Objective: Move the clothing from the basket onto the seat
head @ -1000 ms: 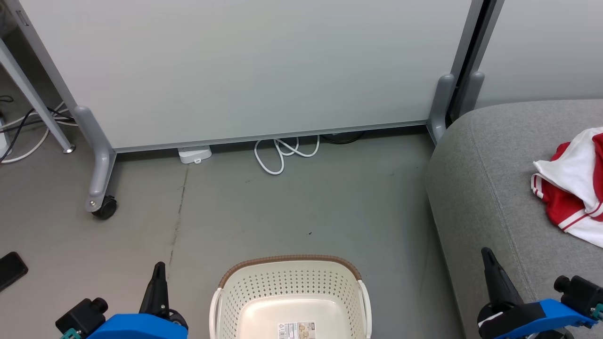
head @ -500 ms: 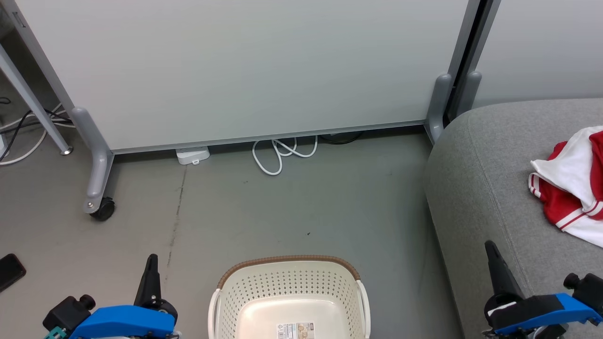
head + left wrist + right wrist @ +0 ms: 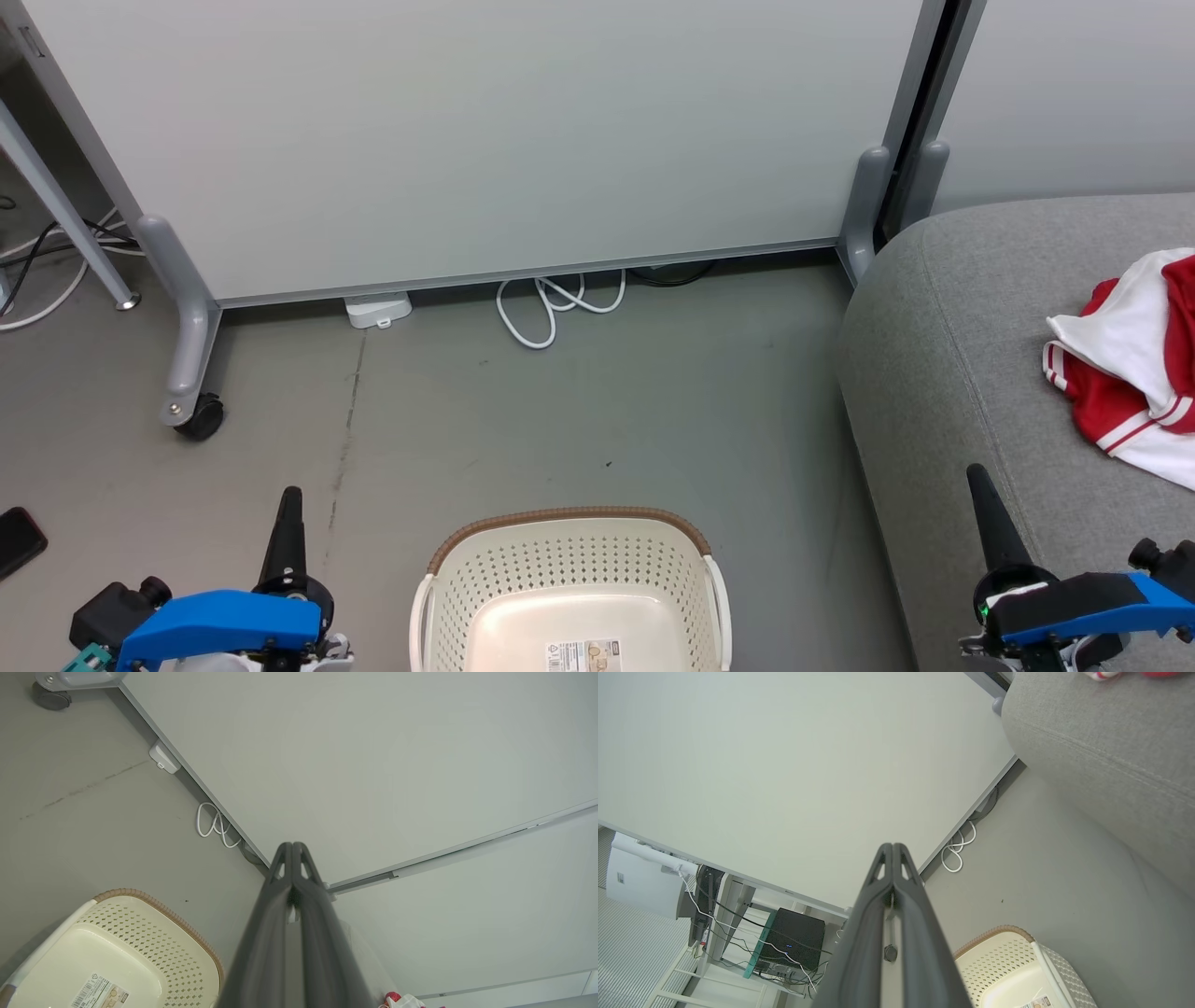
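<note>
Head view: the basket [image 3: 569,553] sits bottom centre, its bare bottom showing, with open grey floor [image 3: 579,411] reaching to a partition panel [image 3: 485,140]. The seat [image 3: 952,355] curves near its right; the clothing [image 3: 1116,383] lies on the seat.

Left wrist view: the left gripper [image 3: 293,845] is pressed together, holding nothing.

Right wrist view: the right gripper [image 3: 893,845] is likewise pressed together and holds nothing.

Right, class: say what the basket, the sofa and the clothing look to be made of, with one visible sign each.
Basket: likely moulded plastic, cream, slightly glossy; punched holes, brown woven-look rim.
Sofa: grey woven fabric, matt; weave texture and a seam show.
Clothing: soft red-and-white cloth, perhaps synthetic; it lies crumpled in folds.
</note>
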Motion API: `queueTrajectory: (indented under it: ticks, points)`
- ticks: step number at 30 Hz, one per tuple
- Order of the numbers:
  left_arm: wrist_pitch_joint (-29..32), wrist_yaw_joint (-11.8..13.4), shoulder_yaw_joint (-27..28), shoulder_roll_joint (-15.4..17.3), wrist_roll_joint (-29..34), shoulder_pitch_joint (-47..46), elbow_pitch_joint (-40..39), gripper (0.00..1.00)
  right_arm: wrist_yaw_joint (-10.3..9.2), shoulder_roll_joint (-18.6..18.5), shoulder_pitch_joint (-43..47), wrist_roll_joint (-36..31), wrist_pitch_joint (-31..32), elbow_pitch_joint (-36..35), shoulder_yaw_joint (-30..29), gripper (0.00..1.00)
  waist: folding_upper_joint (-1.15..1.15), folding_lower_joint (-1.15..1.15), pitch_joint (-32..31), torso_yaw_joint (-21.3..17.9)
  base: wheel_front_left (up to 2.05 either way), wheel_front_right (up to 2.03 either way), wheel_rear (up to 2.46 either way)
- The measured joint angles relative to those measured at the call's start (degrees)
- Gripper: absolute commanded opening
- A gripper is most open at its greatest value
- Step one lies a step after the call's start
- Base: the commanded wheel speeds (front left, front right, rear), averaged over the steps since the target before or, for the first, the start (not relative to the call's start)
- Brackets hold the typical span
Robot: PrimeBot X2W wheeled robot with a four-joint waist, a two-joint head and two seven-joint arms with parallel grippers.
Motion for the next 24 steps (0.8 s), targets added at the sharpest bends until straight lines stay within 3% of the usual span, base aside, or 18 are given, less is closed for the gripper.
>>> queueTrajectory:
  ticks: [24]
  points:
    - [3.5, 0.0, 2.5, -0.5, -11.7, -1.2, -2.2, 0.00, 0.00, 0.0, -1.5, 14.7, 2.2, 0.1, -0.8, 0.00, 0.00, 0.00, -0.1, -0.6, 0.00, 0.00, 0.00]
